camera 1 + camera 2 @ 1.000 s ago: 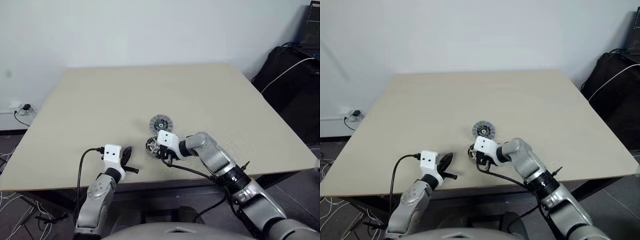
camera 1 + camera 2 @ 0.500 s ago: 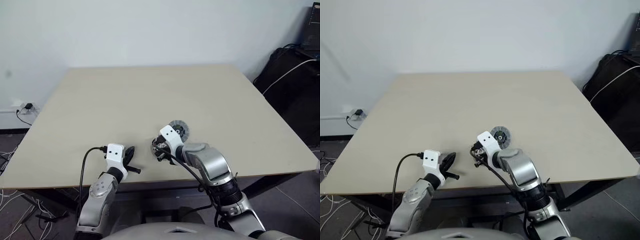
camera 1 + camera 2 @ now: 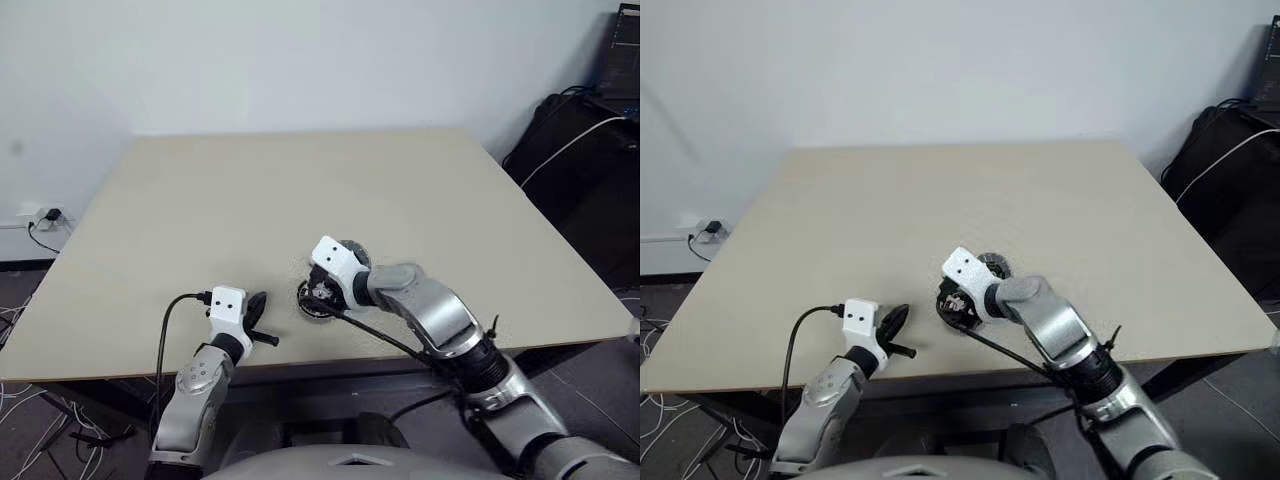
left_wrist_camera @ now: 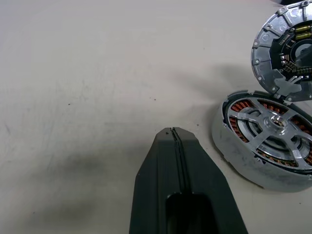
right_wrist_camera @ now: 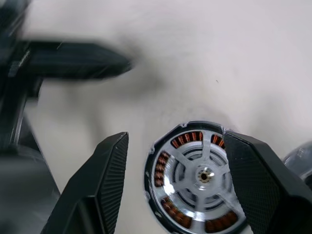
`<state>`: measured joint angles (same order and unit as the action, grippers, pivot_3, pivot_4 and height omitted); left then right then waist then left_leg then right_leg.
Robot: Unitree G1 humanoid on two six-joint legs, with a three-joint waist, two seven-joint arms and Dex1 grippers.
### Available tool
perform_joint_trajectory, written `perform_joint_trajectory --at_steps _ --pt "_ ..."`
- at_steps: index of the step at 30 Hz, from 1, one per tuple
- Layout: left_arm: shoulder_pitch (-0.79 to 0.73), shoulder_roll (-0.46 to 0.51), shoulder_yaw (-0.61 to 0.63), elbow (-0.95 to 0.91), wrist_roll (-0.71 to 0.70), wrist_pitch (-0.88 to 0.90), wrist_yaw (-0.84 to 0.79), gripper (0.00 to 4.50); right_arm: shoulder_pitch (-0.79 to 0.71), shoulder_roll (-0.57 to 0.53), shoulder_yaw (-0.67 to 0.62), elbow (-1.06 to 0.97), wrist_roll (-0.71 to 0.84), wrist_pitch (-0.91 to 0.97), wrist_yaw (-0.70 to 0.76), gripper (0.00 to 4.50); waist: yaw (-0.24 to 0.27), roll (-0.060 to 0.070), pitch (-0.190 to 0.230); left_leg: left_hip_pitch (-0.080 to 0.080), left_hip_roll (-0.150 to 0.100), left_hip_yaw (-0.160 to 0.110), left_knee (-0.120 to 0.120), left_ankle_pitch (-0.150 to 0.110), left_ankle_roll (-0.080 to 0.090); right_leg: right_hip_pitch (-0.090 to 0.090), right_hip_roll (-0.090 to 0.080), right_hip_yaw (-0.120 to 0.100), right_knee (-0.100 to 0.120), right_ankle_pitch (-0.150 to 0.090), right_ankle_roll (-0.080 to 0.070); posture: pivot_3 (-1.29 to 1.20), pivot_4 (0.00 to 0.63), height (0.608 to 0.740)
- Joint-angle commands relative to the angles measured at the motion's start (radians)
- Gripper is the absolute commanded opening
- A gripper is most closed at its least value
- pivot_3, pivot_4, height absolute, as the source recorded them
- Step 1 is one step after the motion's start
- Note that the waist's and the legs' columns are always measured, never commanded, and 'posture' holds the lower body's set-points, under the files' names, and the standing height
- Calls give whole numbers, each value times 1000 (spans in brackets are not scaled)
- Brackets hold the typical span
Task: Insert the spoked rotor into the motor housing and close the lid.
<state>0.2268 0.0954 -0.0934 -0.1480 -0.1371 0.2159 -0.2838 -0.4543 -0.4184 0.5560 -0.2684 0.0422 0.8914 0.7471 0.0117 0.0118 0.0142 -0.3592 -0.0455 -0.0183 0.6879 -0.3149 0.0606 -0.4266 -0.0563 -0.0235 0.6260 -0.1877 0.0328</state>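
The motor housing [image 5: 163, 168] lies near the table's front edge, coppery windings showing around the spoked rotor [image 5: 204, 175], which sits inside it. My right gripper [image 3: 318, 295] hangs just over it, open, one finger [image 5: 109, 165] on each side of the ring. The lid [image 4: 273, 53], ribbed silver with a dark centre, lies right behind the housing, partly hidden by my right wrist in the left eye view. My left gripper [image 4: 174, 132] is shut and empty, resting a short way left of the housing [image 4: 243, 163].
The beige table [image 3: 300, 190] spreads wide and bare behind the parts. A black bag [image 3: 590, 150] with a white cable stands off the table's right side. A wall socket [image 3: 45, 215] with cables is at the left.
My right gripper has opened and lifted off the housing, leaving the rotor inside it. The lid now lies a little further right. My left gripper has stayed put.
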Motion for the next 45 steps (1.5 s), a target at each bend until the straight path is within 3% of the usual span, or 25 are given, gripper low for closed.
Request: perform_joint_trajectory --at_steps 1,7,16,25,28,33,39,44,45 --pt "-15 -5 -2 -7 -7 -9 1 0 -27 -88 91 20 -89 -284 77 3281 0 -1 1 0 0 0 0 0 0 1 0 0 0 -1 2 0 0 740" --pt "-11 -4 0 -8 -7 -10 -1 0 -43 -134 135 100 -135 -379 171 3281 3 -5 3 0 2 0 1 1 -1 3 1 0 0 1 -2 0 0 740" --pt "-9 -5 -4 -25 -9 -6 -3 0 -60 -108 135 242 -214 -460 191 3281 8 -5 3 0 2 0 2 1 -1 2 -3 0 0 1 -2 0 0 740" --pt "-7 -4 2 -24 -10 -8 1 0 -41 -128 144 261 -269 -505 253 3281 13 -5 3 0 2 0 2 1 -1 2 -4 0 0 1 -3 0 0 740" --pt "-9 -7 2 -23 -10 -7 3 0 -32 -125 143 271 -283 -514 259 2684 14 -5 3 0 1 0 2 1 -1 2 -3 0 0 1 -2 0 0 740" --pt "-7 -9 1 -26 -9 -6 4 0 -26 -112 136 295 -304 -522 250 1103 15 -5 3 0 2 -1 2 1 -1 3 -3 0 0 1 -3 0 0 740" --pt "-5 -9 5 -29 -10 -6 5 0 -22 -99 119 315 -319 -525 232 1103 14 -5 3 2 2 -1 2 1 -1 3 -3 0 1 1 -2 0 0 740" --pt "-10 -12 6 -21 -10 -7 5 0 -1 -74 61 265 -268 -437 239 88 15 -6 3 2 2 -1 2 2 -2 3 -3 0 1 0 0 0 0 740" --pt "-11 -13 7 -20 -11 -8 5 0 5 -74 52 249 -260 -421 245 87 15 -6 3 2 2 -1 3 2 -2 3 -3 -1 1 1 -1 0 0 740"
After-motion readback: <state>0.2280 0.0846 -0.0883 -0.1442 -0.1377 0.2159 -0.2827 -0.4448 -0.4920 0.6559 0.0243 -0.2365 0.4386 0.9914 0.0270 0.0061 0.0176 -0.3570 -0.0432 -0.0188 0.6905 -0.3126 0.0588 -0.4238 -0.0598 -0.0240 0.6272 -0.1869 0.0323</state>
